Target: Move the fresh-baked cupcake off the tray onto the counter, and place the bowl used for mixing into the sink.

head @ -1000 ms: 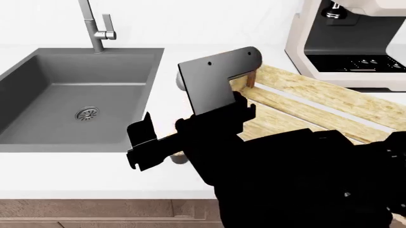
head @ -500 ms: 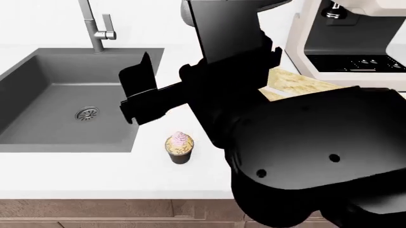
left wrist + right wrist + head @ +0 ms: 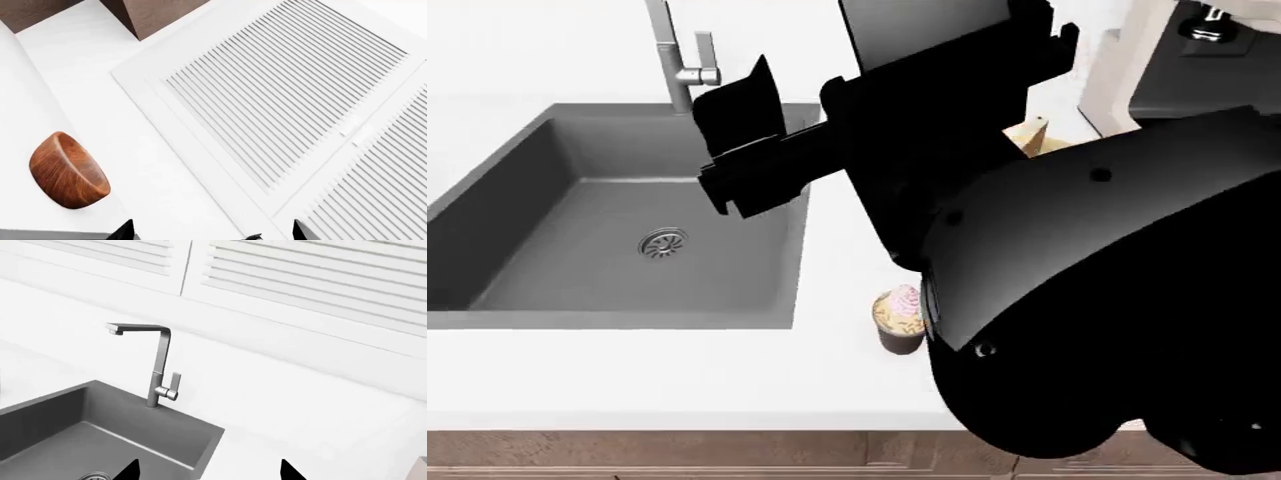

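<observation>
The cupcake (image 3: 894, 312), pink-and-cream frosting over a dark wrapper, stands on the white counter (image 3: 694, 370) just right of the sink (image 3: 627, 230), partly hidden by my right arm. My right gripper (image 3: 729, 150) hangs open and empty above the sink's right rim, well clear of the cupcake. Its wrist view shows its tips (image 3: 208, 471) spread over the basin's corner (image 3: 100, 430), facing the faucet (image 3: 159, 365). Only a sliver of the wooden tray (image 3: 1030, 135) shows behind the arm. In the left wrist view the reddish-brown bowl (image 3: 68, 171) sits on white counter, off to one side of my open left gripper (image 3: 212, 232).
The steel faucet (image 3: 681, 55) rises behind the sink. A cream coffee machine (image 3: 1174, 60) stands at the back right. White louvred shutters (image 3: 280, 100) line the wall behind the counter. My right arm blocks most of the head view's right half.
My right gripper has risen from counter level and moved back over the sink's rim, leaving the cupcake standing on the counter. The head view has shifted, so the sink sits further right.
</observation>
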